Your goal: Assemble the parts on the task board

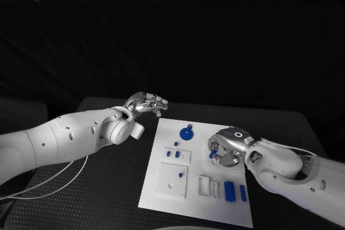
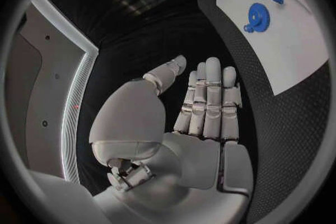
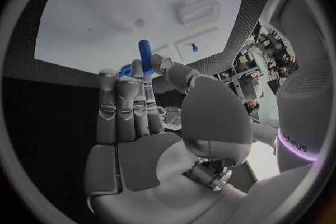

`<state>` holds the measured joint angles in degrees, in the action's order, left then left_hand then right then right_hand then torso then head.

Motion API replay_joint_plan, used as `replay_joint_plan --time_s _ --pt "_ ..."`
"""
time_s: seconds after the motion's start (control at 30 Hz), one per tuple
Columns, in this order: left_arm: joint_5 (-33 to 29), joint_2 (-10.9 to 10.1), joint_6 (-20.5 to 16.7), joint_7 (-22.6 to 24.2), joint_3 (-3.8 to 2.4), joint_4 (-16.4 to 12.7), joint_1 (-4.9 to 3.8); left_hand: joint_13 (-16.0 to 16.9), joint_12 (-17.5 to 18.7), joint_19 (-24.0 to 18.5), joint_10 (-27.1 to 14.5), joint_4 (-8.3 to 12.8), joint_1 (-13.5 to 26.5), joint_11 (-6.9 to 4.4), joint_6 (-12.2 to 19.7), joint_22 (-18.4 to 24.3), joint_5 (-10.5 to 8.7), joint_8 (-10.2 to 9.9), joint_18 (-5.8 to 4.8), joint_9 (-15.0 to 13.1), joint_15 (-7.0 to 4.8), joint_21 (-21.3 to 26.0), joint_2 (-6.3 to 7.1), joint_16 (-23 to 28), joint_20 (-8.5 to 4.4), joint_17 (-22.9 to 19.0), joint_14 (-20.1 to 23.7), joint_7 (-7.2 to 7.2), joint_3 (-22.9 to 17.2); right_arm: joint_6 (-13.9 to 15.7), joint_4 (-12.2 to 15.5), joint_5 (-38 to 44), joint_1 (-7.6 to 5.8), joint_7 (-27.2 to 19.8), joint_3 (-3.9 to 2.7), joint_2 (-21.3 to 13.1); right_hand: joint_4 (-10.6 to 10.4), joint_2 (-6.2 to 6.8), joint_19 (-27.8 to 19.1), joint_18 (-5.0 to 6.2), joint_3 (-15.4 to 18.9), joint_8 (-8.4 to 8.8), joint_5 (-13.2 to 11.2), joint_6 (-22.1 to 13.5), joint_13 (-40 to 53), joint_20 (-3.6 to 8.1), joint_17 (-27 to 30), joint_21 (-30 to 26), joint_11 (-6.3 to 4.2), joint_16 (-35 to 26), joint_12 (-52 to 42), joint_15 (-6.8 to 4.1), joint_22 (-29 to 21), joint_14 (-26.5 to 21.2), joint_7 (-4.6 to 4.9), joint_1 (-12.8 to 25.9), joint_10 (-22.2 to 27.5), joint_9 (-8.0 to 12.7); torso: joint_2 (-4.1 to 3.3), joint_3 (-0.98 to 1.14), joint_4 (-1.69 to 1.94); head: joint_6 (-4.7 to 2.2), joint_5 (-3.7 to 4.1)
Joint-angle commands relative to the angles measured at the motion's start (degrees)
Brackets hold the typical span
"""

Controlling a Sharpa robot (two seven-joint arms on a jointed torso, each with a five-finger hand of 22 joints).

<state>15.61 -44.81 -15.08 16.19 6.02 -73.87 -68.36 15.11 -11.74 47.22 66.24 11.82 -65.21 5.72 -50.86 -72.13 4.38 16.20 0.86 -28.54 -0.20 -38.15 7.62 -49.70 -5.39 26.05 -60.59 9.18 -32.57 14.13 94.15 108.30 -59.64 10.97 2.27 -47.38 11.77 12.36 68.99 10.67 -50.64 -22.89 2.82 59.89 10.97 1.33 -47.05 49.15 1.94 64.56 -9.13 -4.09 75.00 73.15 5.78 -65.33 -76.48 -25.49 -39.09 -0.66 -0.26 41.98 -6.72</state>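
Note:
The white task board [image 1: 162,195] lies in the middle of the black table. My right hand [image 1: 229,147] hovers over the board's right side and pinches a short blue peg [image 1: 212,153] between thumb and finger; in the right wrist view the peg [image 3: 145,53] stands up from the fingertips [image 3: 155,61] above the board [image 3: 91,17]. My left hand [image 1: 147,104] hangs off the board's far left corner, over the bare table. In the left wrist view that left hand [image 2: 206,106] has its fingers stretched out and holds nothing. A blue gear [image 1: 186,134] lies on the board's far part.
Two small blue pegs [image 1: 173,153] stand in a white block left of the right hand. A white square plate [image 1: 173,180], two white slot pieces [image 1: 209,186] and two blue bars [image 1: 229,191] sit on the board's near part. Black table surrounds the board.

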Motion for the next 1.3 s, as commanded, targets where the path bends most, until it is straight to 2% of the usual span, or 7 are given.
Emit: replay_joint_plan --time_s 0.03,0.33,0.5,0.57,0.8,1.1,1.3 --pt "-0.3 0.2 0.6 0.5 -0.03 0.0 -0.09 -0.1 -0.3 0.3 -0.5 -0.3 0.6 0.07 0.4 -0.1 0.35 0.3 1.08 0.0 0.03 0.3 -0.17 0.3 -0.39 0.1 -0.5 0.11 0.1 2.3 1.3 -1.6 -0.01 -0.6 0.02 0.4 0.0 -0.29 0.5 4.33 -0.4 -0.34 0.0 0.5 0.1 -0.04 0.1 0.3 0.03 0.0 -0.3 -0.33 0.8 0.2 -0.13 0.2 -0.3 0.0 -0.03 0.04 0.00 0.05 -0.39" --pt "-0.3 0.5 0.5 0.6 -0.03 0.0 -0.09 -0.1 -0.4 0.3 -0.5 -0.3 0.6 0.07 0.4 -0.1 0.36 0.3 1.08 0.0 0.02 0.3 -0.17 0.4 -0.39 0.1 -0.6 0.11 0.1 2.8 1.1 -2.9 0.64 -2.1 0.23 6.5 0.0 -0.34 0.6 4.33 -0.6 -0.32 0.0 0.5 0.1 0.00 0.1 0.4 0.01 0.0 -0.3 -0.36 0.8 0.3 -0.15 0.2 -0.4 0.0 -0.08 0.04 -0.01 0.44 -1.80" --pt "-0.4 0.7 0.5 0.6 -0.04 0.0 -0.08 -0.1 -0.4 0.3 -0.5 -0.3 0.6 0.07 0.4 -0.1 0.37 0.3 1.08 0.0 0.02 0.3 -0.18 0.4 -0.39 0.1 -0.6 0.11 0.1 2.9 0.5 -2.0 2.36 -2.6 1.10 10.3 0.1 -0.40 0.6 4.33 -0.7 -0.30 0.0 0.5 0.1 0.01 0.1 0.4 0.01 0.0 -0.3 -0.36 0.8 0.3 -0.14 0.2 -0.3 0.0 -0.05 0.02 0.09 0.49 -2.14" --pt "-0.4 0.9 0.6 0.6 -0.04 0.0 -0.08 -0.1 -0.4 0.3 -0.5 -0.3 0.6 0.07 0.4 -0.1 0.37 0.3 1.08 0.0 0.02 0.3 -0.19 0.4 -0.40 0.1 -0.6 0.12 0.1 3.2 0.1 -2.2 2.65 -2.9 2.18 11.7 0.1 -0.46 0.6 4.33 -0.7 -0.28 0.0 0.5 0.1 0.02 0.1 0.4 0.01 0.0 -0.2 -0.36 0.8 0.3 -0.13 0.3 -0.3 0.0 -0.04 -0.01 0.14 0.63 -2.60" --pt "-0.4 0.9 0.6 0.5 -0.04 0.0 -0.09 -0.1 -0.4 0.3 -0.5 -0.3 0.6 0.06 0.4 -0.1 0.37 0.3 1.08 0.0 0.02 0.3 -0.19 0.4 -0.40 0.2 -0.6 0.11 0.1 3.1 -0.5 -1.1 3.99 -3.1 2.74 14.1 0.2 -0.61 0.6 4.33 -0.8 -0.22 0.0 0.4 0.2 0.05 0.1 0.4 0.03 -0.1 -0.2 -0.35 0.8 0.3 -0.11 0.3 -0.3 0.0 -0.04 -0.10 0.09 0.91 -3.54" --pt "-0.4 1.2 0.7 0.5 -0.04 0.0 -0.09 -0.1 -0.4 0.3 -0.5 -0.3 0.6 0.06 0.4 -0.2 0.38 0.3 1.08 0.0 0.02 0.3 -0.19 0.4 -0.40 0.2 -0.6 0.12 0.1 2.8 -2.2 0.8 4.78 -3.4 4.62 16.0 0.4 -0.71 0.7 4.33 -0.8 -0.20 0.0 0.5 0.2 0.06 0.2 0.4 0.03 -0.1 -0.2 -0.34 0.8 0.4 -0.11 0.3 -0.3 0.0 -0.03 -0.06 0.11 1.46 -4.93" --pt "-0.4 1.2 0.8 0.4 -0.04 -0.2 -0.09 -0.1 -0.4 0.3 -0.5 -0.3 0.6 0.06 0.4 -0.2 0.38 0.3 1.08 0.0 0.02 0.4 -0.20 0.4 -0.40 0.2 -0.6 0.12 0.1 1.9 -3.3 1.5 5.30 -3.4 5.02 16.5 0.5 -0.83 0.7 4.33 -0.8 -0.19 0.0 0.5 0.2 0.08 0.2 0.4 0.03 -0.2 -0.2 -0.35 0.8 0.4 -0.12 0.4 -0.3 0.0 -0.05 -0.07 0.12 1.73 -5.36"
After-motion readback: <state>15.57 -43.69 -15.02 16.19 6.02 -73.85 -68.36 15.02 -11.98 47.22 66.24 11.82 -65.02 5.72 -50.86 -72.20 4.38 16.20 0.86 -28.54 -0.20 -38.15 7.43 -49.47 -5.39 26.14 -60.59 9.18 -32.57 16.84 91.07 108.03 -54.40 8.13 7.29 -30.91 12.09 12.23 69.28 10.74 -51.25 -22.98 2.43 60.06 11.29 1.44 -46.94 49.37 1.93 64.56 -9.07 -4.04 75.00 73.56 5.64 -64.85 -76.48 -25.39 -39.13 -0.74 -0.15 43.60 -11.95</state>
